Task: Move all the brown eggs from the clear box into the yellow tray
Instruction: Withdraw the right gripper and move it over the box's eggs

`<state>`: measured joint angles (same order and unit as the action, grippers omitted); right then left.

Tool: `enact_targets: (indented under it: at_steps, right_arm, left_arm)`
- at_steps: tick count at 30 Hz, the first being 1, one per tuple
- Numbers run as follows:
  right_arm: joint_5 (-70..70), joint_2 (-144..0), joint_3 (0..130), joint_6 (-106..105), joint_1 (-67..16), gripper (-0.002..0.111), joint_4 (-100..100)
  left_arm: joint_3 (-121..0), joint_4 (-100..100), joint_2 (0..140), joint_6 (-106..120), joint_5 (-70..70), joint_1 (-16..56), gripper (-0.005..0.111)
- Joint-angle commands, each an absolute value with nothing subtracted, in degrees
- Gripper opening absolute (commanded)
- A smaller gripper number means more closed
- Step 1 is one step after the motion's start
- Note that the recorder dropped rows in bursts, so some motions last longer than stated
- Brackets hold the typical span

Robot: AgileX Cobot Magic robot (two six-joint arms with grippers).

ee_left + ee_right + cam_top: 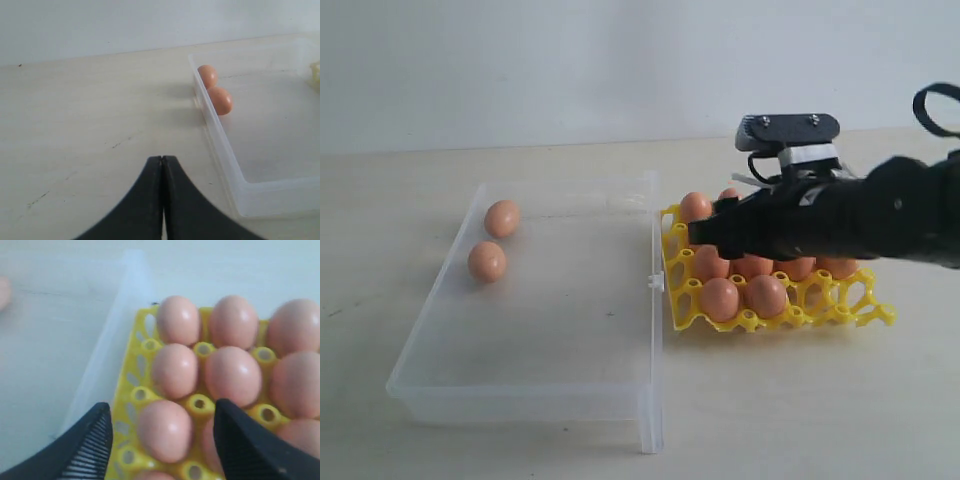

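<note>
- While the right claw (162,409) hangs open over the tray (845,305), eggs sit in it below the jaws, untouched.
- Two eggs (487,261) lie in the box (520,403), at its upper left.
- The left claw (162,162) is closed over the tabletop (75,125), beside the box.

Your right gripper (162,410): jaws spread wide, nothing clamped. Your right arm (880,215) reaches in low from the right side. Your left gripper (162,160): fingers pressed flat together.
</note>
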<state>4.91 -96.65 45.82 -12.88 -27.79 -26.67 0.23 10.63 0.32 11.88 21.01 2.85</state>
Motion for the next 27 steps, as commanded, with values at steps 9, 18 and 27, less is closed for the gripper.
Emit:
enact_targets:
  at_steps: [9,18,27]
  right_arm:
    - [-25.5,-102.1,76.2,-20.9,-40.6,0.031,-28.8]
    - [-41.7,-125.4,105.2,-19.8,-40.8,0.031,-32.8]
    - [-49.3,-143.8,129.1,-9.9,-40.8,0.044,-34.0]
  left_arm:
    - [0.0,10.7,0.0,11.8,20.5,2.8,0.000]
    - [0.0,10.7,0.0,11.8,20.5,2.8,0.000]
    - [0.0,10.7,0.0,11.8,20.5,2.8,0.000]
